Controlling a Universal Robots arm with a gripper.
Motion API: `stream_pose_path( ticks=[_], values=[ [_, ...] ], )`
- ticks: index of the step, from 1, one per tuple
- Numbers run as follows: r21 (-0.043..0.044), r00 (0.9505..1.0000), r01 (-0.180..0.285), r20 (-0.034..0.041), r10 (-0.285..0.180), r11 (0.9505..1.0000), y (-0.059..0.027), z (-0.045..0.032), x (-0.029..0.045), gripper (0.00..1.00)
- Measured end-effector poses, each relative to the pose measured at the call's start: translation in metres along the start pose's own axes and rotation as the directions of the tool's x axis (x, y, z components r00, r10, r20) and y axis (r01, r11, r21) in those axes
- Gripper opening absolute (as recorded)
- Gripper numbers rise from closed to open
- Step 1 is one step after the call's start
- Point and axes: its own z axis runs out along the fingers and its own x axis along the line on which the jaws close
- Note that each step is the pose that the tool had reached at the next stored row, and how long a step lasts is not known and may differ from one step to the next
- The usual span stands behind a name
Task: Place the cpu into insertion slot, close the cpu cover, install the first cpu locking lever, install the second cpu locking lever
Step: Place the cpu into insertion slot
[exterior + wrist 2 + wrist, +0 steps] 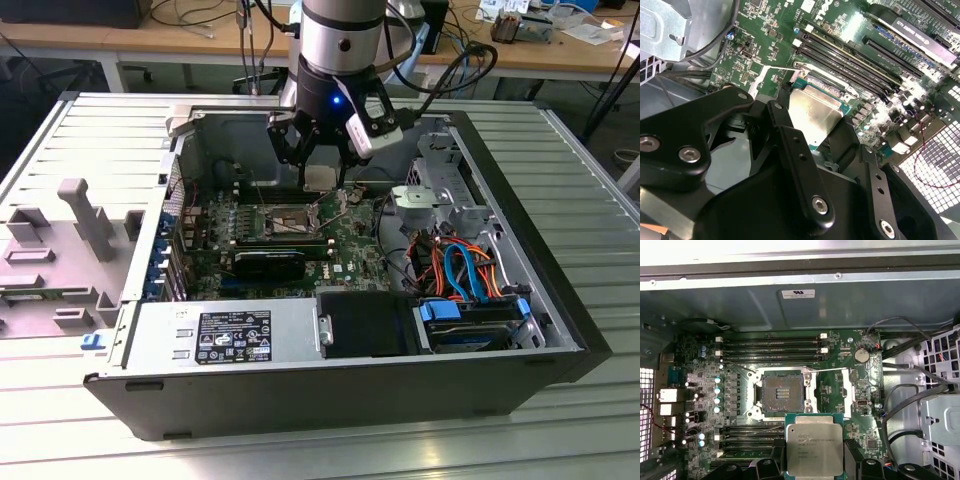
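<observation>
1. My claw [814, 462] was closed on the cpu [814, 449], one black finger [784, 122] on each side of it. The hold looked snug to me.
2. The cpu was up in the air inside the open computer box [350, 395]. Its shiny grey top faced the first wrist view. It was not touching the green board [860, 426].
3. The insertion slot [782, 392] was empty. I could see its dark middle and its silver rim, with nothing in it.
4. In the first wrist view, the cpu hung near the slot but off to one side, not over it. In the exterior view, the claw was above the board, close to the slot.
5. The cpu cover [846, 389] was flipped open, just beside the slot. I could see the green board through its square window, so it was not in the way.
6. So the first job (putting the cpu in the slot) was only partly done. The chip was picked up and brought near, but it was not in.
7. Closing the cover was not done.
8. I think both lever jobs were left to do too, since the cover was open. I could not pick out the thin levers for sure.
</observation>
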Motion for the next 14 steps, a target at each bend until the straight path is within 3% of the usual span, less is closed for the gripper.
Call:
stream_pose_path(
  ticks=[14],
  values=[
    [0.0000,1.0000,0.000,0.0000,0.000,1.0000,-0.0021,0.0023,-0.0001,0.55]
  ],
)
